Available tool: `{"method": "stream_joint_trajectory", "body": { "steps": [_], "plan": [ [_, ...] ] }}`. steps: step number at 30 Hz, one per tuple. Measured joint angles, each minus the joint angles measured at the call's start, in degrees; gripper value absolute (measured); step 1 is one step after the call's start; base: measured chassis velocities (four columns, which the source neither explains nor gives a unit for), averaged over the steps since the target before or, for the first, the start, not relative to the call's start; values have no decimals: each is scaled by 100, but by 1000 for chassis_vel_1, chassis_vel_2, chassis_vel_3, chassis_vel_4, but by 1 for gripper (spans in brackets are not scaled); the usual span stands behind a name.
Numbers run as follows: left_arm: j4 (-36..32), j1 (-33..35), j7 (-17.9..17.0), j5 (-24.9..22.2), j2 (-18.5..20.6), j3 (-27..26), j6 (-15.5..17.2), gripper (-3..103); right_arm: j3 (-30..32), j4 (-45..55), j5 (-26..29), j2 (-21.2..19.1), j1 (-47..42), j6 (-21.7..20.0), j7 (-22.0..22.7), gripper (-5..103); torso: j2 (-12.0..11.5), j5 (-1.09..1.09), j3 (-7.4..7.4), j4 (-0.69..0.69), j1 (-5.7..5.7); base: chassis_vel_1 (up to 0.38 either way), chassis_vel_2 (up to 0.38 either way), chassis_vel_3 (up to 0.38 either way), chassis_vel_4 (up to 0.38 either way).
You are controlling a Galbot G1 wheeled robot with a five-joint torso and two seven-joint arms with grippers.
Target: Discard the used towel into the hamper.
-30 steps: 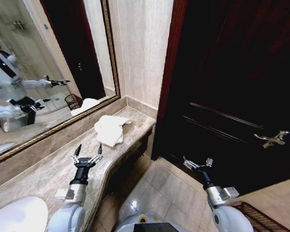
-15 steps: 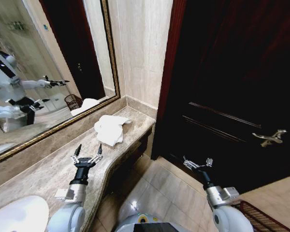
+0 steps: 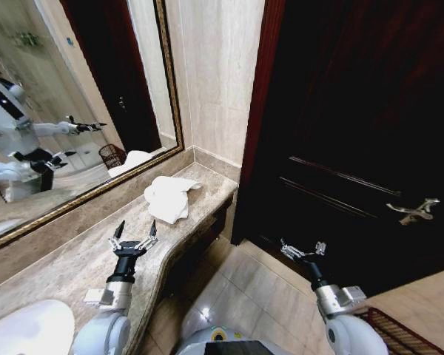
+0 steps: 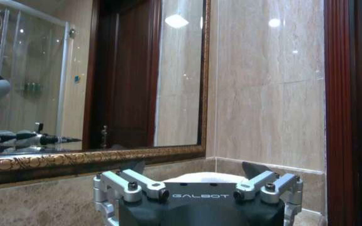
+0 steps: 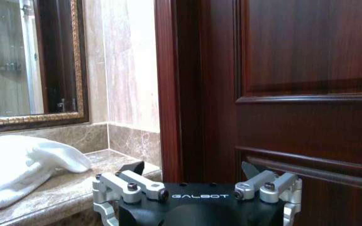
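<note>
The used towel (image 3: 170, 198) is white and lies crumpled on the marble counter (image 3: 74, 266) near its far end. It also shows in the left wrist view as the towel (image 4: 203, 178), just beyond the fingers, and in the right wrist view as the towel (image 5: 24, 162). My left gripper (image 3: 135, 229) hovers open over the counter, a short way before the towel, and holds nothing. My right gripper (image 3: 302, 247) stands open and empty over the floor in front of the dark door. A ribbed reddish-brown piece of the hamper (image 3: 396, 329) shows at the bottom right corner, beside my right arm.
A framed mirror (image 3: 66, 111) runs along the wall behind the counter and reflects the robot. A white basin (image 3: 26, 329) sits at the counter's near end. The dark wooden door (image 3: 355, 133) with a metal handle (image 3: 413, 211) closes off the right side. Tiled floor (image 3: 237, 288) lies between counter and door.
</note>
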Motion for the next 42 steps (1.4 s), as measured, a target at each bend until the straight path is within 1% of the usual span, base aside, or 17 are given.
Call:
{"method": "stream_joint_trajectory", "body": {
  "steps": [13, 15, 16, 18, 19, 24, 27, 28, 29, 30, 31, 33, 36, 37, 38, 39, 42],
  "plan": [
    [-2, 0, 0, 0, 1, 0, 2, 100, 11, 82, -58, -8, 10, -27, 2, 100, 0, 3, 0, -1, 0, 0, 0, 0, 0],
    [-67, -26, -51, -1, 34, -3, 122, 100, 47, 328, -208, -51, 4, -169, 11, 100, 0, -6, 0, 2, 0, 0, 0, 0, 0],
    [-67, -26, -51, -1, 34, -3, 122, 100, 47, 328, -208, -51, 4, -169, 11, 100, 0, -6, 0, 2, 0, 0, 0, 0, 0],
    [-341, -156, -284, -11, 185, -46, 611, 100, 53, 385, -97, -56, 18, -225, -34, 100, 0, 0, 0, 0, 0, 0, 0, 0, 0],
    [-540, -291, -449, -156, 283, -71, 912, 100, 53, 362, 27, -41, 76, -208, -59, 100, 0, 1, 0, 0, 0, 0, 0, 0, 0],
    [-608, -354, -504, -319, 327, -82, 1013, 100, 52, 343, 86, -26, 108, -247, -69, 100, 0, 0, 0, 0, 0, 0, 0, 0, 0],
    [-632, -304, -517, -409, 394, -118, 1243, 100, 56, 355, 145, -64, 33, -368, -134, 100, 0, 0, 0, 0, 1, 0, 0, 0, 0],
    [-621, -309, -517, -466, 448, -127, 1405, 100, 61, 350, 145, -72, 29, -383, -167, 100, 0, 0, 0, 1, 1, 0, 0, 0, 0],
    [-621, -309, -517, -466, 448, -127, 1405, 100, 61, 350, 145, -72, 29, -383, -167, 100, 0, 0, 0, 1, 1, 0, 0, 0, 0],
    [-581, -335, -514, -532, 497, -132, 1514, 100, 60, 339, 145, -75, 31, -388, -178, 100, 0, 1, 0, 1, 0, 0, 0, 0, 0],
    [-459, -420, -511, -645, 585, -137, 1671, 100, 61, 312, 144, -83, 44, -392, -184, 100, 0, 1, 0, 1, 0, 0, 0, 0, 0],
    [-346, -520, -512, -707, 649, -140, 1749, 100, 61, 301, 145, -88, 55, -394, -186, 100, 0, 0, 0, 2, 0, 0, 0, 0, 0],
    [297, -1241, -394, -726, 979, -165, 1971, 100, 65, 289, 181, -119, 97, -417, -183, 100, 0, -2, 0, -1, 1, 0, 0, 0, 0],
    [297, -1241, -394, -726, 979, -165, 1971, 100, 65, 289, 181, -119, 97, -417, -183, 100, 0, -2, 0, -1, 1, 0, 0, 0, 0],
    [377, -1381, -385, -759, 1053, -156, 2071, 100, 66, 288, 186, -128, 106, -424, -183, 100, 0, -1, 1, -1, 1, 0, 0, 0, 0],
    [475, -1591, -375, -857, 1197, -156, 2270, 100, 53, 272, 191, -153, 150, -440, -182, 100, 0, -3, 1, -2, 1, 0, 0, 0, 0],
    [529, -1704, -367, -931, 1358, -212, 2459, 100, -14, 215, 191, -215, 281, -520, -189, 100, 0, -2, 1, -2, 1, 0, 0, 0, 0]
  ]
}}
